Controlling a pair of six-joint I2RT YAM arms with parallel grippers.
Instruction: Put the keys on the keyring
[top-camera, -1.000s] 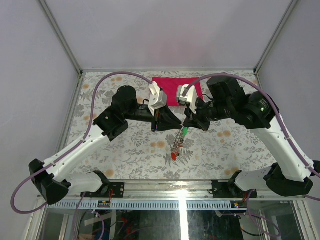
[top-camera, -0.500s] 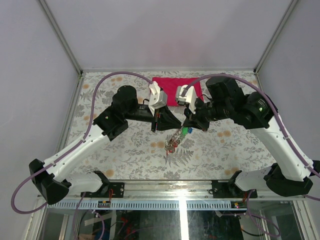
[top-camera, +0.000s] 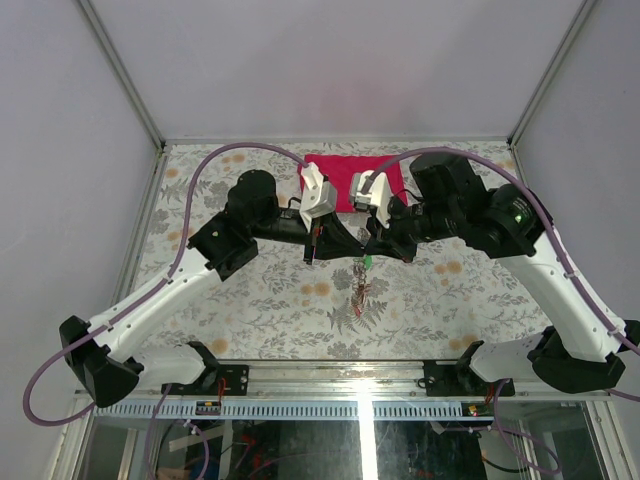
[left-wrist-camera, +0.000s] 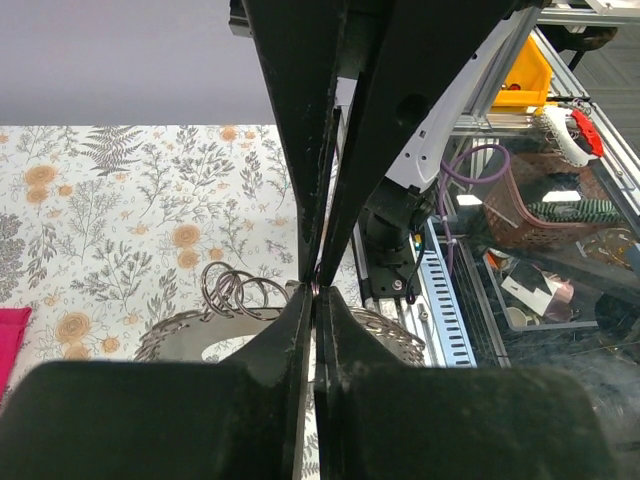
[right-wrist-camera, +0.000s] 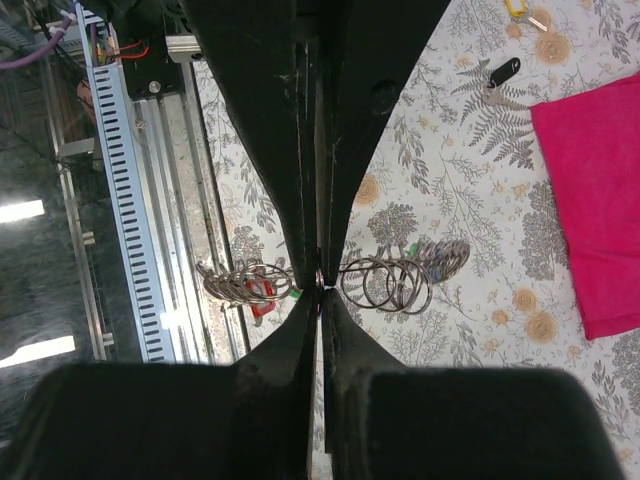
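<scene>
My left gripper (top-camera: 349, 243) and right gripper (top-camera: 369, 245) meet tip to tip above the table's middle. Both are shut on the keyring, a thin dark ring seen edge-on between the tips in the left wrist view (left-wrist-camera: 315, 288) and the right wrist view (right-wrist-camera: 319, 279); most of it is hidden. A bunch of keys (top-camera: 360, 292) on small split rings hangs below the tips, a green tag (top-camera: 368, 262) at its top. The right wrist view shows split rings either side of my fingers, with a red tag (right-wrist-camera: 258, 300) on the left and more rings (right-wrist-camera: 400, 278) on the right.
A red folded cloth (top-camera: 345, 175) lies behind the grippers. A black-tagged key (right-wrist-camera: 497, 73) and a yellow-tagged key (right-wrist-camera: 515, 8) lie loose on the floral table near the cloth (right-wrist-camera: 590, 200). The slotted metal rail (top-camera: 360, 408) runs along the front edge.
The hanging bunch swung: it trailed down-left, bunched up under the tips, and now hangs straight down. Both grippers stayed pinched together and stayed in place.
</scene>
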